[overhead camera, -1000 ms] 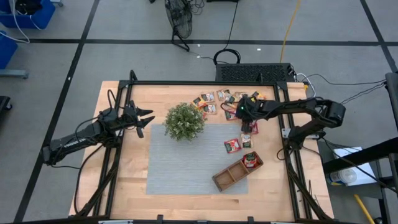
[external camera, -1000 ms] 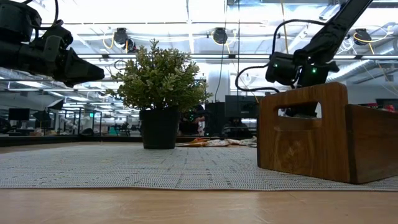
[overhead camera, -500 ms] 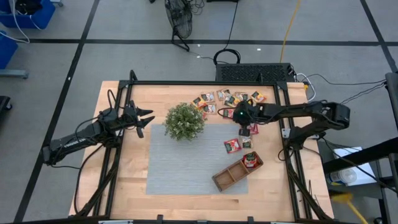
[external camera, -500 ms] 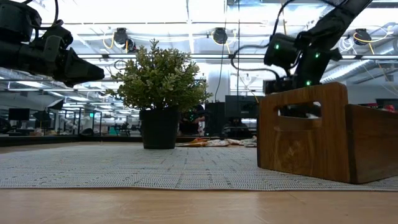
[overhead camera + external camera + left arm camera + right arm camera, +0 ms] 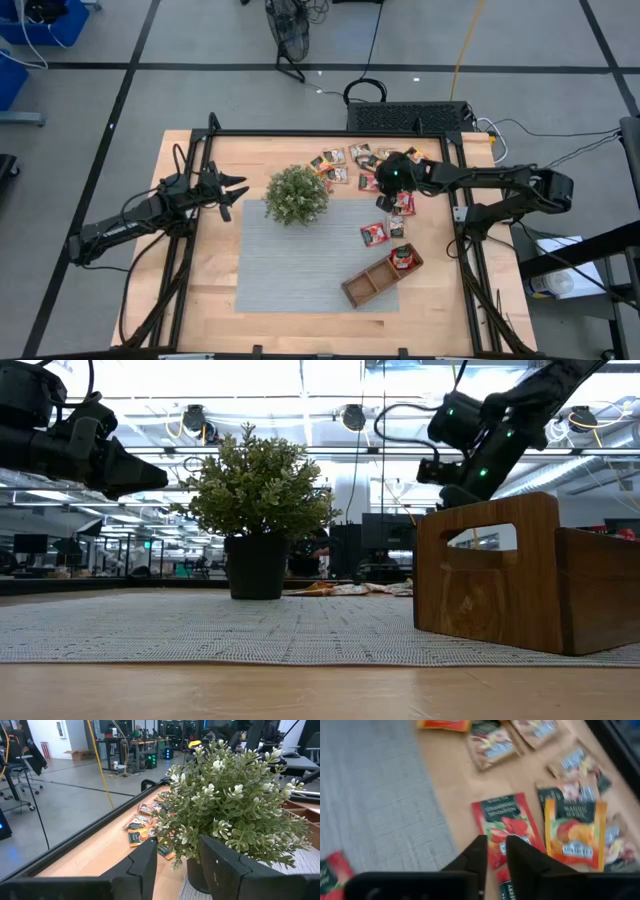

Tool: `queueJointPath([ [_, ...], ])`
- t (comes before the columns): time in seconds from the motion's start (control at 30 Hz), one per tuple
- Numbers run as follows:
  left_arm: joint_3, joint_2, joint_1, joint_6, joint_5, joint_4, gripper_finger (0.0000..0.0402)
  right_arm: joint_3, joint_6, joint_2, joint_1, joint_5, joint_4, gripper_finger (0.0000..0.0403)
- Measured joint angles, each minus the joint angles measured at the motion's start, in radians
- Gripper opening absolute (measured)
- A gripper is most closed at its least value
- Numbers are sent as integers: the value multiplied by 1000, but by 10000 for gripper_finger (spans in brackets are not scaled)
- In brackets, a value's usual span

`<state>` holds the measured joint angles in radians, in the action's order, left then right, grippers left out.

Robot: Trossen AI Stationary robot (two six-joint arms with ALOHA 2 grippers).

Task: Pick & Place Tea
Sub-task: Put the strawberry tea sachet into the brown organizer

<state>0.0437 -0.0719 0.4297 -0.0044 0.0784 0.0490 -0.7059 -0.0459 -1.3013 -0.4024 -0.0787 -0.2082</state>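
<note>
Right jaws: the right gripper [image 5: 493,856] has its fingers a narrow slit apart, where a second ago they were shut. Nothing sits between them.
Under the jaws: a red sachet [image 5: 507,825] lies flat on the wood, not touched as far as I can see. An orange sachet [image 5: 575,832] lies just beside it.
Right gripper place: in the high view the right gripper [image 5: 386,198] is right of centre, at the lower edge of the loose tea.
What changed: this gripper has risen higher above the table. In the low view it has risen from behind the tray wall to above it.
Tea: most tea sachets [image 5: 345,160] are spread on the table, upper centre of the high view. Two more [image 5: 375,233] lie at the right edge of the grey mat [image 5: 290,260].
Tray: the wooden tray [image 5: 360,290], lower right of centre, has one sachet [image 5: 402,258] in its right end compartment. The other compartments look bare.
Left jaws: the left gripper [image 5: 235,190] has not moved. It hangs well open and empty at centre left, beside the plant [image 5: 296,194].
Meaning: I judge that a new pick is starting. Nearly all the tea is not yet placed.
</note>
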Motion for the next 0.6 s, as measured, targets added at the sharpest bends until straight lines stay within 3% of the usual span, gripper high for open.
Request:
queueJointPath([
  [0.33,0,0,0,0,0,0,147,-1,193,-91,-135,75,27,197],
  [0.6,0,0,0,0,0,0,147,-2,251,-162,-140,137,81,239],
])
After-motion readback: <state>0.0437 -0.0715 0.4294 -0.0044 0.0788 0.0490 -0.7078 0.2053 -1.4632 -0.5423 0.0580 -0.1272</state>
